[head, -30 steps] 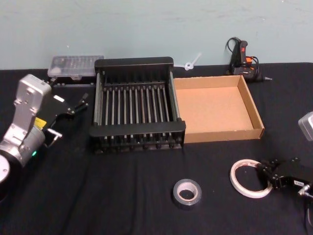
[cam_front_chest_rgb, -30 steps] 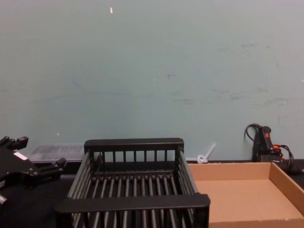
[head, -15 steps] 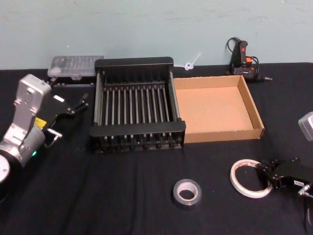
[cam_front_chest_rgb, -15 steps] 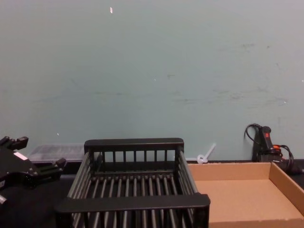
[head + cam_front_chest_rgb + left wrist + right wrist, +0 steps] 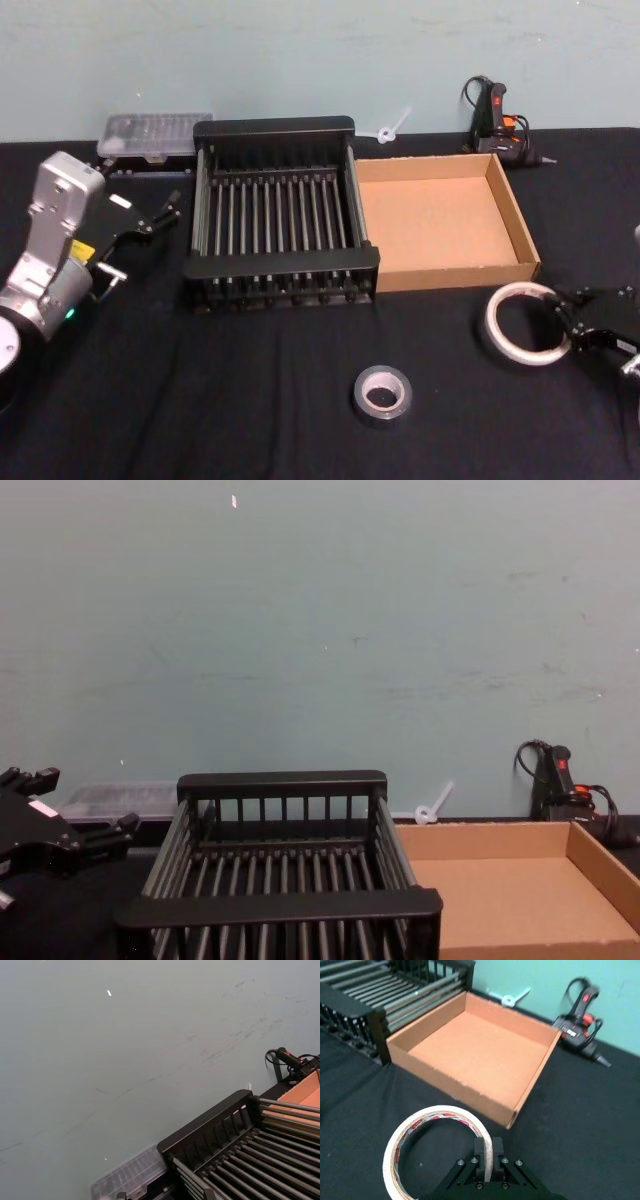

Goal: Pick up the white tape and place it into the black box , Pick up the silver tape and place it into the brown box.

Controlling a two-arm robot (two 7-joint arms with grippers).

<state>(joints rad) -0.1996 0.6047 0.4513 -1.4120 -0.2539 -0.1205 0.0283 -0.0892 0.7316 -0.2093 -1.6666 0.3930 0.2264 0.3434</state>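
The right pincer [image 5: 484,1161] is closed thin on the rim of the white tape [image 5: 437,1152] and holds the ring tilted up off the bench [image 5: 250,400], just in front of the brown box [image 5: 440,215]. It grips only one narrow edge — I'd guess the ring could swing or slip free on the way across to the black box [image 5: 275,215]. It might also drop into the cardboard box by mistake. The silver tape [image 5: 383,393] lies flat on the bench, near the front. The left pincer [image 5: 150,218] is parked beside the crate, fingers apart, holding nothing. Two tapes, two boxes — one of each kind.
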